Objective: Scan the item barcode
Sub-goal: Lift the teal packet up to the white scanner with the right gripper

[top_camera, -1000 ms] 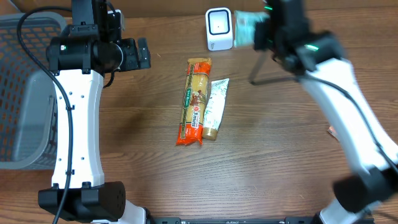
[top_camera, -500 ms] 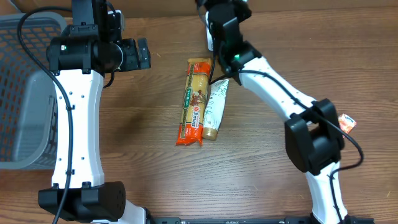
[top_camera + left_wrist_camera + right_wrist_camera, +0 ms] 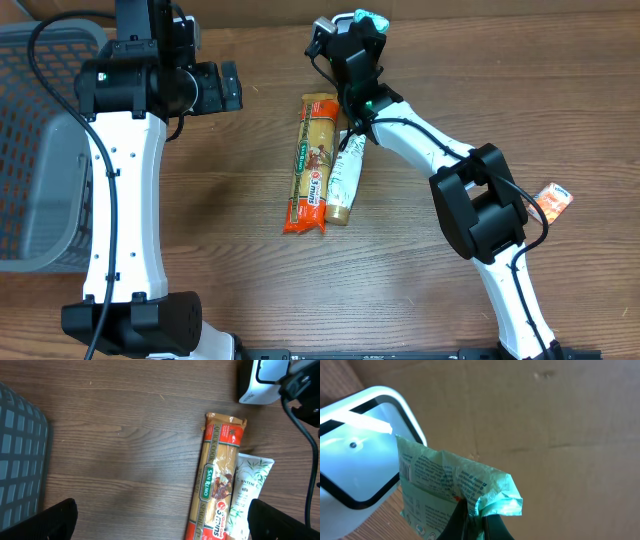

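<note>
The right gripper (image 3: 472, 521), pinching a crinkled pale-green plastic packet (image 3: 451, 482), holds it far centre before the white box-shaped scanner (image 3: 355, 445), presumably to show its barcode; the left gripper (image 3: 228, 87) hangs spread, far left.

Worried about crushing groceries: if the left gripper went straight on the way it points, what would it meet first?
Probably bare wooden table, between the grey basket and the San Remo spaghetti packet; the open left gripper points down there. The packet lies close, so a finger might clip it.
</note>
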`<action>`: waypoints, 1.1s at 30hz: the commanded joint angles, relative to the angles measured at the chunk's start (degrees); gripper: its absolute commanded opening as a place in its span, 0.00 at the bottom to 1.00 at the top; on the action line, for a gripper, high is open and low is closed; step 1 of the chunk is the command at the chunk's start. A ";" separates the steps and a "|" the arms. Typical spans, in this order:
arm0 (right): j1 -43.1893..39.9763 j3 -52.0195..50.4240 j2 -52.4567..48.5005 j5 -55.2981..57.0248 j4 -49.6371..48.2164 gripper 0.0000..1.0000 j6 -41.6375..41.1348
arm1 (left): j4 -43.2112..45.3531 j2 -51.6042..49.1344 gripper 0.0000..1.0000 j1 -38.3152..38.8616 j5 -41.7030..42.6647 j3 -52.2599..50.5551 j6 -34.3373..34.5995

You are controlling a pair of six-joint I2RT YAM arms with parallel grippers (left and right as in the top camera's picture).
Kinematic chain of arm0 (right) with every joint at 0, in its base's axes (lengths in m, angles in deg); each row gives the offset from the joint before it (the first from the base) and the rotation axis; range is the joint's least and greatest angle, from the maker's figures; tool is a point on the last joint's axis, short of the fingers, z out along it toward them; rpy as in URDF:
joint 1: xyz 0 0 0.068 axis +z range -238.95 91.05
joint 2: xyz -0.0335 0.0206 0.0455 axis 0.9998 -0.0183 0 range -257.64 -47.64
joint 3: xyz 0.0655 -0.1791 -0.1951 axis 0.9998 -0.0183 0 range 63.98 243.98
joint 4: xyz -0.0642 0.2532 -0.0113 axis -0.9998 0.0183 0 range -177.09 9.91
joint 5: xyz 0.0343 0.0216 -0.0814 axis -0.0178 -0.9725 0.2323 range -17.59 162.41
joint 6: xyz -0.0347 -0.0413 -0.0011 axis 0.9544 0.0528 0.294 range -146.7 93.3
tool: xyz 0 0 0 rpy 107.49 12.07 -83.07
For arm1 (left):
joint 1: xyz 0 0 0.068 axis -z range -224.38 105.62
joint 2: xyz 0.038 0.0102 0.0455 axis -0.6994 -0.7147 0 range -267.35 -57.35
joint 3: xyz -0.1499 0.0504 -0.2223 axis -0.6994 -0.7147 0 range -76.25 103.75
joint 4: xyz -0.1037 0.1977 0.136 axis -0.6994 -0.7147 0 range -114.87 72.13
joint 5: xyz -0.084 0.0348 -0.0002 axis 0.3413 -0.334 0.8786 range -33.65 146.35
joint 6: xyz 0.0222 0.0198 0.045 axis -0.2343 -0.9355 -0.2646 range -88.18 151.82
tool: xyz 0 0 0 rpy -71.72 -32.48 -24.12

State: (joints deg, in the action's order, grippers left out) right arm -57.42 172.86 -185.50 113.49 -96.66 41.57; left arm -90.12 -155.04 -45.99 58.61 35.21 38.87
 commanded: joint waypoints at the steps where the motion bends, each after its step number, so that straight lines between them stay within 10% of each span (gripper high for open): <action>1: 0.02 1.40 1.44 -1.62 -1.90 0.04 7.54 | 0.09 -0.17 1.00 -0.24 -0.35 0.13 -0.85; 26: 0.28 1.38 1.99 -8.13 -7.32 0.04 14.67 | 0.09 -0.17 1.00 -0.24 -0.35 0.13 -0.85; 33: 0.33 1.38 11.17 -4.92 -0.22 0.04 3.39 | 0.09 -0.17 1.00 -0.24 -0.35 0.13 -0.85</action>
State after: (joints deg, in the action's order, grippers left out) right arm -57.36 172.92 -183.82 105.31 -99.15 53.99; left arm -90.12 -155.04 -45.99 58.61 35.21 38.87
